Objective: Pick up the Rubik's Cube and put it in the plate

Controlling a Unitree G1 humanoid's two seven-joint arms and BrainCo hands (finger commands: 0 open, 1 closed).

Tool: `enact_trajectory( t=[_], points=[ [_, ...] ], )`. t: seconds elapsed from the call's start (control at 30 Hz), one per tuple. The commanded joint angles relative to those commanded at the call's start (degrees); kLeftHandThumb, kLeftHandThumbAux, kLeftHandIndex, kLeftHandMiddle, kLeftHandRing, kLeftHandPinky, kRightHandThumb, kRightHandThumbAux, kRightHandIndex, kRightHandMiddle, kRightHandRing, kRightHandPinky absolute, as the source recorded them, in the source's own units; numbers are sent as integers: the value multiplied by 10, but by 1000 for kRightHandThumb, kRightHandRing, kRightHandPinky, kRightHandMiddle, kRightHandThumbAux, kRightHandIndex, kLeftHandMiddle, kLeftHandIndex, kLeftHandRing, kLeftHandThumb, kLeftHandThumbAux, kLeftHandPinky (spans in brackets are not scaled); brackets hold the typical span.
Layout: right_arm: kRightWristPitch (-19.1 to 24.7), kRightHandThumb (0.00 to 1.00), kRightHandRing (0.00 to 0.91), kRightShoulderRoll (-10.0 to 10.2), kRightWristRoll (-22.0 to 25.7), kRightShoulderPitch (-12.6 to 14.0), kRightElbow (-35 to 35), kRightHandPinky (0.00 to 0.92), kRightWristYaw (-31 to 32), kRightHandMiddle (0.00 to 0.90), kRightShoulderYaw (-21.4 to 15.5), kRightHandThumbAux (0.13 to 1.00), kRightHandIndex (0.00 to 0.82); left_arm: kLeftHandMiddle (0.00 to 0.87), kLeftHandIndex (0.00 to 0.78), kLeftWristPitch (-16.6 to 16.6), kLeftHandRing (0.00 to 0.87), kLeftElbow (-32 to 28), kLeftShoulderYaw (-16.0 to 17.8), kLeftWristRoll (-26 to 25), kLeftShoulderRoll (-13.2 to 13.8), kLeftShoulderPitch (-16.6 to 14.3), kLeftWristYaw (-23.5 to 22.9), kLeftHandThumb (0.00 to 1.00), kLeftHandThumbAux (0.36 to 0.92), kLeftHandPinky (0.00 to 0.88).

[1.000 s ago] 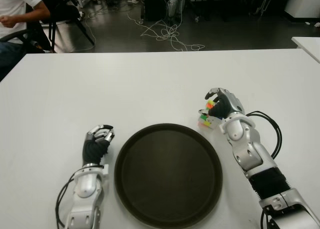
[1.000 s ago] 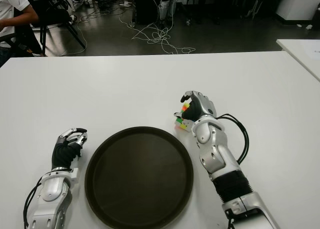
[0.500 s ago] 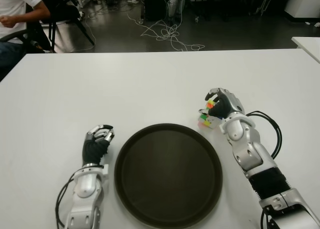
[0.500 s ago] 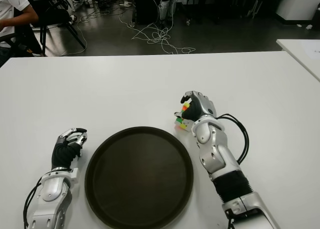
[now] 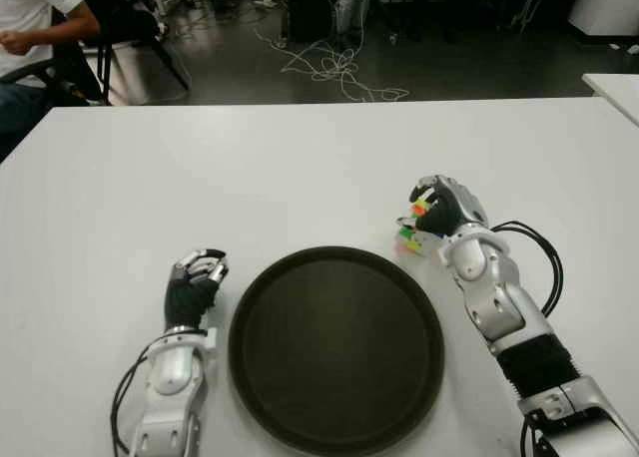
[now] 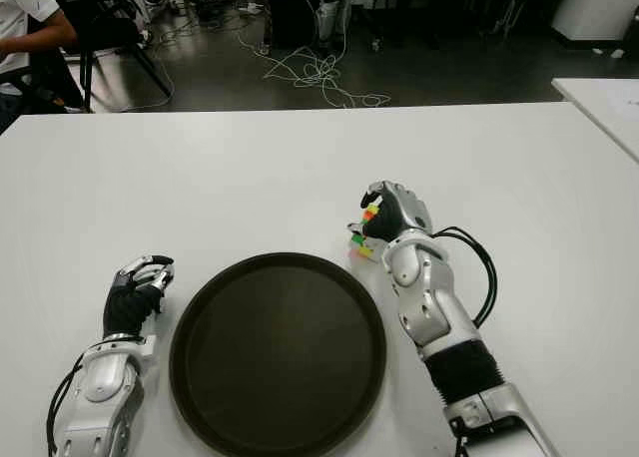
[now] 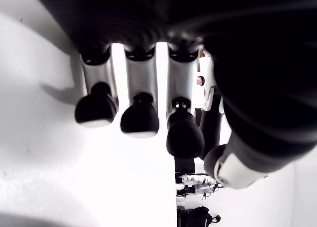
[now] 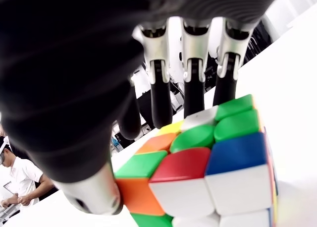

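Two hands show over the white table, one on either side of the round dark plate, which lies nearest the robot between the forearms. The left hand shows just left of the plate's rim, forearm running back toward the robot and palm turned inward; its fingers are curled loosely toward the thumb with nothing between them. The right arm reaches forward along the plate's right side, wrist bent so that the right hand arches over the Rubik's Cube. In the right wrist view three fingers come down onto the cube's far top edge while the thumb stands against its near side, so the cube sits gripped between fingertips and thumb, tilted, with red, blue, green and white faces showing. The cube lies just beyond the plate's far right rim, outside it, and whether it touches the table cannot be told. Farther off, past the table's back edge, loose cables lie on the dark floor, and a seated person shows at the far left.
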Motion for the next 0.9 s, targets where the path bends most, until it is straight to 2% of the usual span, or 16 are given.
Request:
enact_trajectory(
  t=[0.2,0.47,0.73,0.9],
  points=[
    [2,267,780,0,-1,-1,0,777,2,761,1,885,626,821,444,6,831,-3,1,-3,-3,0,1,712,704,823],
    [-1,179,766,2,4,-2,3,762,2,748,-3,899,619,820,444,14,832,-7,3,-4,-6,-2,4,714,703,829],
    [-1,247,780,5,3,1,1,776,-5,763,-4,890,637,819,444,12,829,-3,4,-7,-5,-2,3,713,704,821],
    [-2,256,795,5,3,1,1,790,-6,779,-4,883,655,821,444,8,831,-3,4,-8,-6,-2,3,712,704,826]
  ],
)
